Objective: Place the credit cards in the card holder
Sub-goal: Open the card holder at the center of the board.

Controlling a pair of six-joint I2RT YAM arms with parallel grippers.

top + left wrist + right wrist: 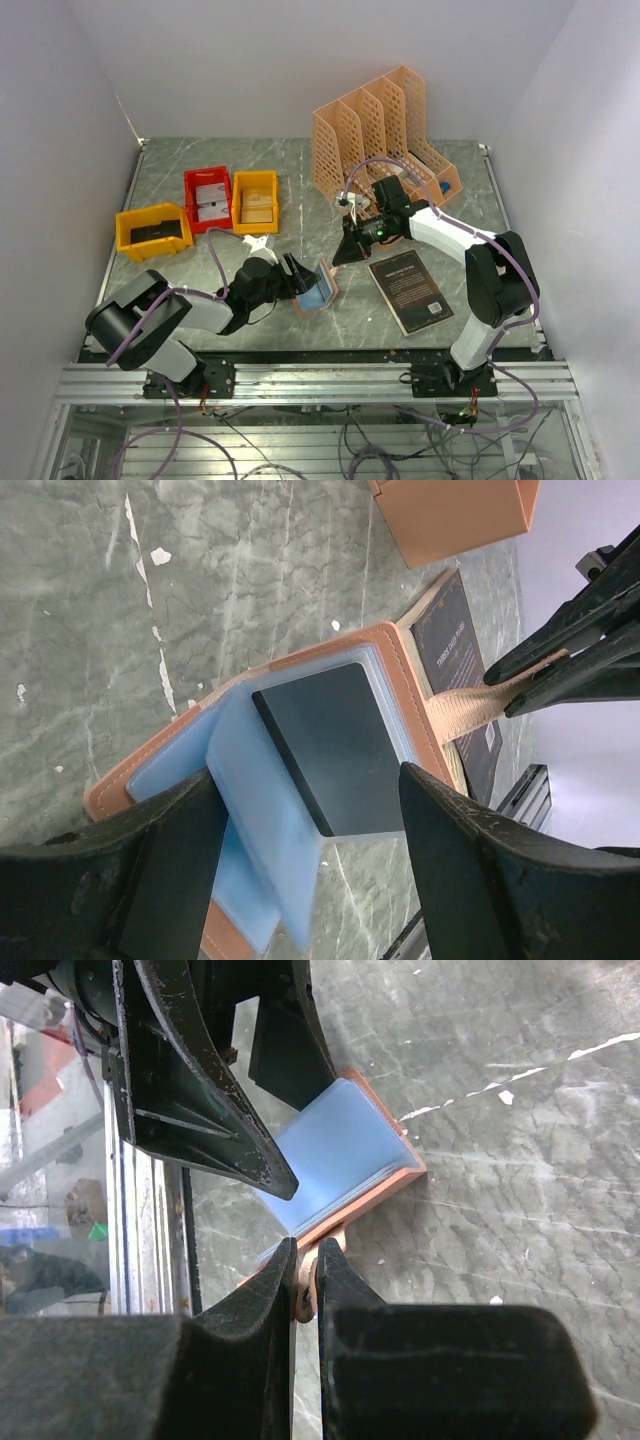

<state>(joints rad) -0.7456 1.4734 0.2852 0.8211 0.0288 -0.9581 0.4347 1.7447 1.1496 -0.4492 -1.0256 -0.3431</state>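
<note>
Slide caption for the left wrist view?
Open left gripper over the open card holder, dark card in a blue sleeve; right gripper pinches its strap.

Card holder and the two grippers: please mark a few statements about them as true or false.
1. The right gripper pinches the strap of the card holder. True.
2. The left gripper is shut on a card. False: its jaws stand open, one on each side of the holder.
3. A dark card shows inside the open holder. True.
4. The black book stands upright. False: it lies flat on the table.
</note>
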